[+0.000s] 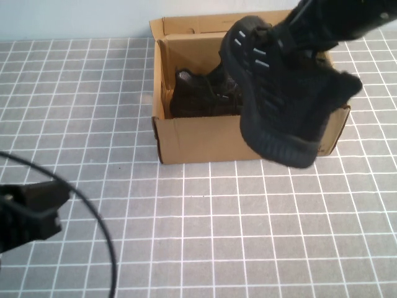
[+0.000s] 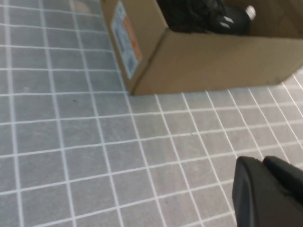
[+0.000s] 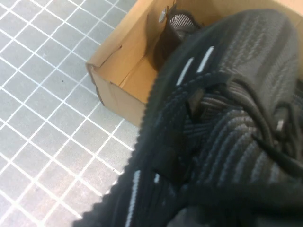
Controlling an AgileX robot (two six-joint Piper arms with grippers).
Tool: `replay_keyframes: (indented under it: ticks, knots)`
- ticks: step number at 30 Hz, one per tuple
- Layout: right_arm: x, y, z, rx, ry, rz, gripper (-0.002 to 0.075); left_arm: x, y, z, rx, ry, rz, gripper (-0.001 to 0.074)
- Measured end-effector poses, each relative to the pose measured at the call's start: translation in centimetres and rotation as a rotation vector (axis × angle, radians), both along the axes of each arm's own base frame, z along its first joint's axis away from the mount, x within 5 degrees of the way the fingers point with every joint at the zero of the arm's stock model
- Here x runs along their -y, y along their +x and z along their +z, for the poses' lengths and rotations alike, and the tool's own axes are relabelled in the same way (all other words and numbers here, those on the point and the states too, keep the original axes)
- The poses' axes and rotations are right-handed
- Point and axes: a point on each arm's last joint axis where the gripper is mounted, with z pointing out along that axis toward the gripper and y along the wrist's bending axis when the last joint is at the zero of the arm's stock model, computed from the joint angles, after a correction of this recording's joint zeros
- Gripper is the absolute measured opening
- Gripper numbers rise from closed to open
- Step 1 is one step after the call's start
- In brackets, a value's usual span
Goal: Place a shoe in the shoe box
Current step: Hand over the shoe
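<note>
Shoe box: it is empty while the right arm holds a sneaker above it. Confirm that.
Not empty. The high view shows a second black sneaker already lying inside the shoe box, while the right gripper holds the sneaker above it. The left gripper sits apart.

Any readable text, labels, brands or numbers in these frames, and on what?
None can be read.
shoe box: orange-and-blue label on its end wall, print too blurred to read.
held shoe, gripped by the right end effector above the box: white stripes only, no lettering.
left end effector low over the table: no markings.
</note>
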Motion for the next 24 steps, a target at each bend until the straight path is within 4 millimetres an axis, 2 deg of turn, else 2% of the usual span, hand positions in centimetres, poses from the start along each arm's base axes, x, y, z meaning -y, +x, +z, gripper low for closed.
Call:
replay_keyframes:
  ticks: [6, 11, 18, 24]
  knots:
    - [-0.8, 2.5, -0.3, 0.004, -0.060, 0.075, -0.0006, 1.3, 2.0, 1.1, -0.042, 0.030, -0.179, -0.0001]
    - [-1.4, 3.7, 0.0, 0.030, -0.088, 0.111, -0.0006, 2.2, 3.9, 2.5, -0.042, 0.018, -0.303, -0.0001]
    - [-2.5, 3.7, 0.4, 0.023, -0.094, 0.287, -0.0006, 3.0, 7.0, 5.1, 0.008, 0.062, -0.433, -0.0001]
    - [-2.8, 3.6, 0.1, 0.024, -0.108, 0.364, -0.0006, 3.9, 10.5, 7.4, 0.040, 0.050, -0.542, -0.0001]
